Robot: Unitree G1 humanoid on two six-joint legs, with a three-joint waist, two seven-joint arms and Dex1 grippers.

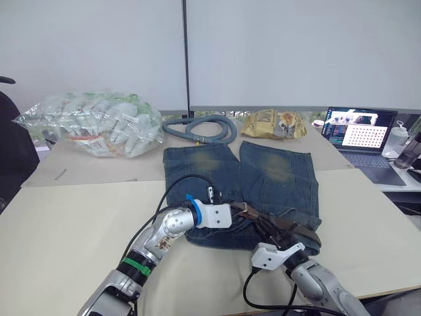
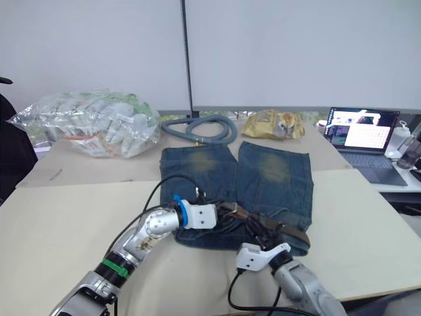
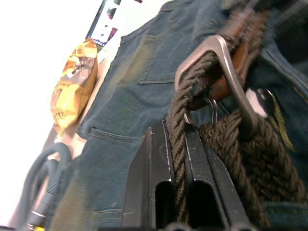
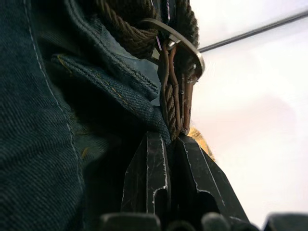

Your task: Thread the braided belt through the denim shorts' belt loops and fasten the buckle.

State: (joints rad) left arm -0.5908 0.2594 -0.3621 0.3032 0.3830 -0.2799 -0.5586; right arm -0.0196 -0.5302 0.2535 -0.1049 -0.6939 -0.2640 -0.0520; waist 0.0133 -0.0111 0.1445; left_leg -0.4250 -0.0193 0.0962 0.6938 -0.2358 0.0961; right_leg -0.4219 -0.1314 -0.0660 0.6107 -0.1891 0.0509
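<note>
Denim shorts (image 1: 263,178) lie flat on the tabletop (image 1: 66,224), waistband toward the robot, legs pointing away. The braided belt (image 1: 276,227) runs crosswise along the waistband. Left gripper (image 3: 177,187) pinches a belt strand beside the buckle (image 3: 226,72). Right gripper (image 4: 169,168) is pressed together on the belt. Bare tabletop lies either side.

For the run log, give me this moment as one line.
left gripper: shut on braided belt | right gripper: shut on braided belt | buckle: unfastened | denim shorts: flat on table
</note>
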